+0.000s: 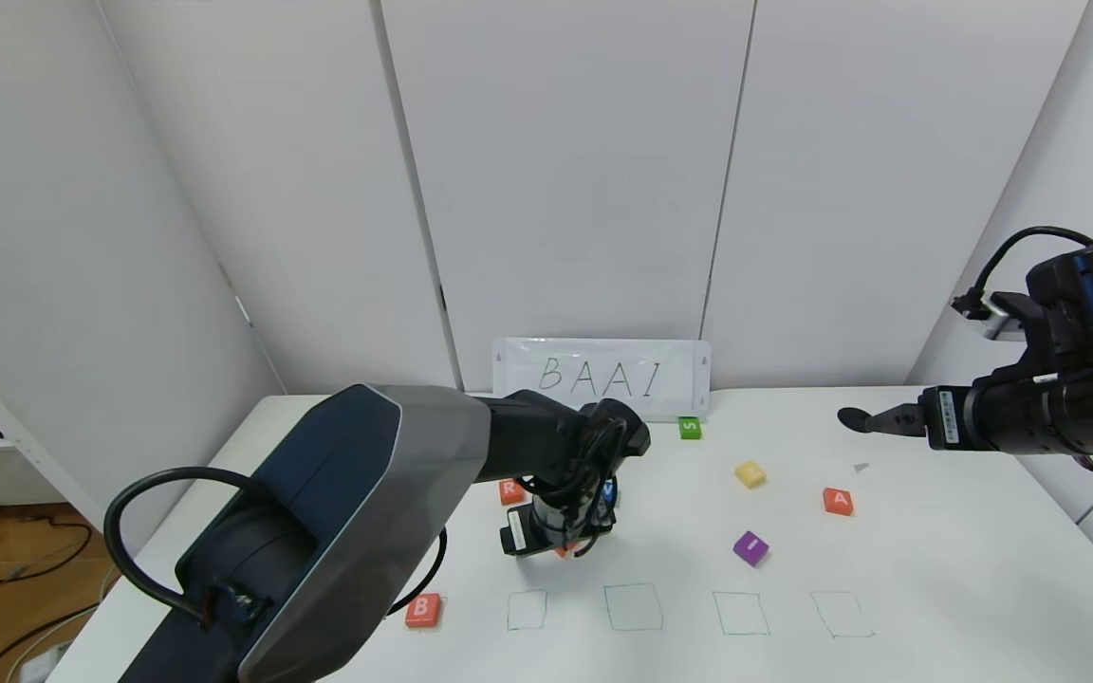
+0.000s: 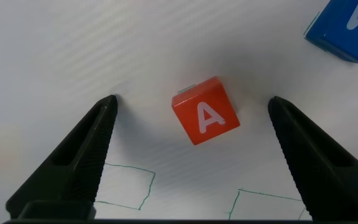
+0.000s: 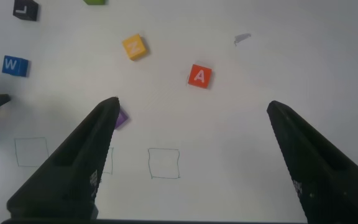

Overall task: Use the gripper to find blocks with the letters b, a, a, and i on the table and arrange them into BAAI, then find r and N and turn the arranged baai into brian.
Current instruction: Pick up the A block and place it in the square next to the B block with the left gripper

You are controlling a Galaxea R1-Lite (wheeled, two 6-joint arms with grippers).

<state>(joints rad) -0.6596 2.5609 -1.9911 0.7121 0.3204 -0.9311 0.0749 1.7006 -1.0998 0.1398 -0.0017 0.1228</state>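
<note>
My left gripper points down at the white table, open, its fingers either side of an orange-red A cube that rests on the table untouched. In the head view only an edge of this cube shows under the wrist. The B cube lies at the front left. The R cube sits behind the left wrist. The second A cube and the purple I cube lie to the right. My right gripper hangs open and empty above the table's right side.
Several pen-drawn squares run along the front. A yellow cube, a green S cube and a blue W cube lie about. A black cube shows in the right wrist view. A "BAAI" card stands at the back.
</note>
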